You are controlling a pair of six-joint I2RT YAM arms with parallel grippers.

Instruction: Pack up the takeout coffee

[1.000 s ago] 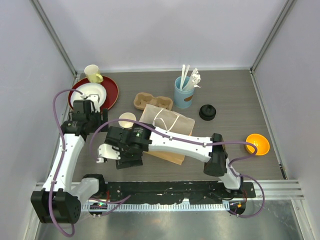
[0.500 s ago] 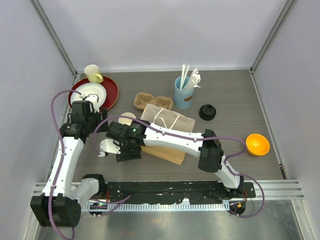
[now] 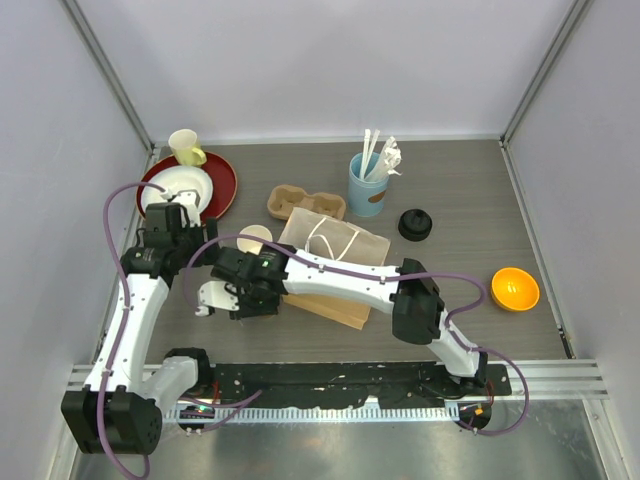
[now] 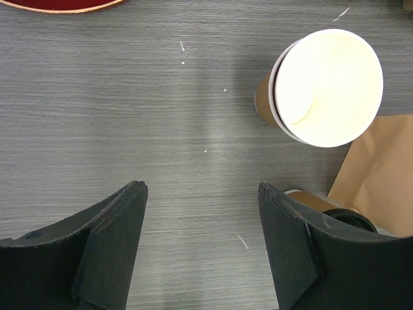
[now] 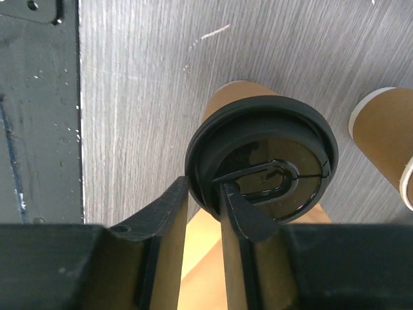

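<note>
Early: carrier [image 3: 305,202] looks empty, nothing packed yet. R gripper [image 5: 205,194] pinches lid rim of lidded cup [image 5: 271,139], upright at 9 o'clock of bag [image 3: 345,262]. L gripper [image 4: 200,216] spread wide, empty. 2nd capped cup not seen.

On the tabletop [image 3: 450,180], the paper bag [image 3: 335,265] lies mid-table, with the cup carrier [image 3: 305,202] behind it. The lidless cup [image 3: 254,238] stands left of the bag, and the lidded coffee cup [image 5: 258,155] just before that cup. A lid stack [image 3: 415,224] sits right of the bag, and a bowl [image 3: 514,288] farther right.
</note>
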